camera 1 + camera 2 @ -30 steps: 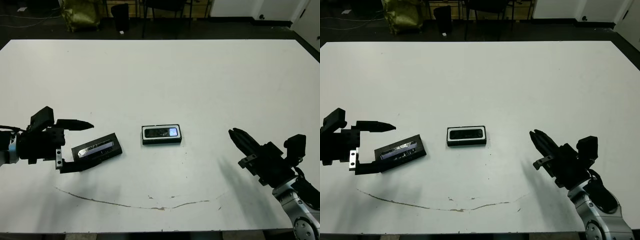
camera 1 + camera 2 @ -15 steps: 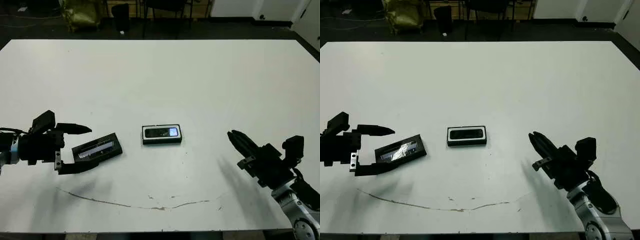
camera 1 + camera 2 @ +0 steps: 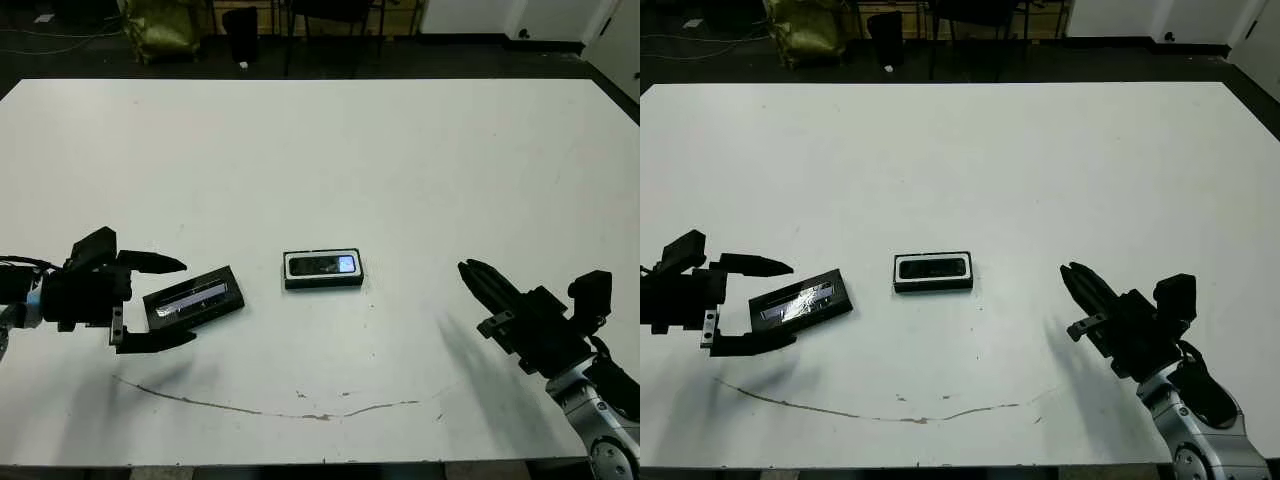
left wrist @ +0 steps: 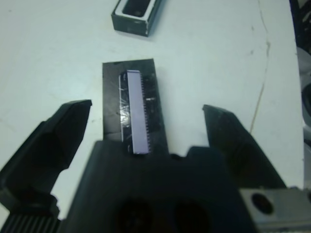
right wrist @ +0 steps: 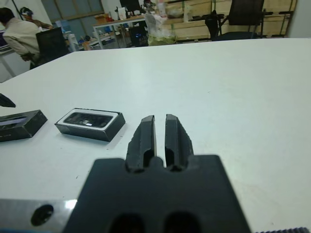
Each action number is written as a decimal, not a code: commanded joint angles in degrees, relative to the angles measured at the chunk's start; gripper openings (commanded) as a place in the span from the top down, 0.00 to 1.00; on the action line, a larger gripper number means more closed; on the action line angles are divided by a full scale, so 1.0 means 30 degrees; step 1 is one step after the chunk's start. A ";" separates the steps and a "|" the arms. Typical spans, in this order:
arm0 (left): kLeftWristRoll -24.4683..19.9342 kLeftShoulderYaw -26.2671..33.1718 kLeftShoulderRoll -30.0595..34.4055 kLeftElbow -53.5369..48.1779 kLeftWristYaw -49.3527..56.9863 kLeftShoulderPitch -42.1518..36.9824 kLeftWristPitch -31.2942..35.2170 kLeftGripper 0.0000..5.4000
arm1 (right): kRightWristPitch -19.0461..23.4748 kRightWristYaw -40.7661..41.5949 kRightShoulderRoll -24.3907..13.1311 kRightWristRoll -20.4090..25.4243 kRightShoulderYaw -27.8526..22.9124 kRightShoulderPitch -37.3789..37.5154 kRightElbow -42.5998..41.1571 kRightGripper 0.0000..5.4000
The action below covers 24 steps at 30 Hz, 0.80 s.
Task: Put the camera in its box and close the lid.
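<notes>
Left eye view: the lid (image 3: 194,299) lies flat on the tabletop (image 3: 320,150), just ahead of the left claw (image 3: 165,302), whose fingers gape wide to either side of its near end; its long axis runs toward the box (image 3: 323,269), which holds the camera (image 3: 320,265). The right claw (image 3: 478,279), fingers pressed together and empty, hangs well apart, so the left arm is nearer.

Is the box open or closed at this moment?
Open. The box shows the camera inside its white lining, and the lid lies apart on the table, between the left gripper's fingers.
</notes>
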 commanded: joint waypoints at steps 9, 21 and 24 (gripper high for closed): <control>0.0658 -0.0376 -0.0250 0.0717 0.0276 0.0046 0.0104 0.01 | 0.0755 -0.0618 -0.0517 -0.0201 -0.0043 0.0420 -0.0509 1.00; 0.0518 -0.0619 -0.0432 0.1380 0.0320 0.0142 0.1535 0.01 | 0.0306 0.0111 -0.0589 0.0119 -0.0148 0.0099 0.0101 1.00; 0.0468 -0.0765 -0.0306 0.1250 0.0227 0.0087 0.2699 0.01 | 0.0212 0.0193 -0.0622 0.0159 -0.0188 -0.0027 0.0232 1.00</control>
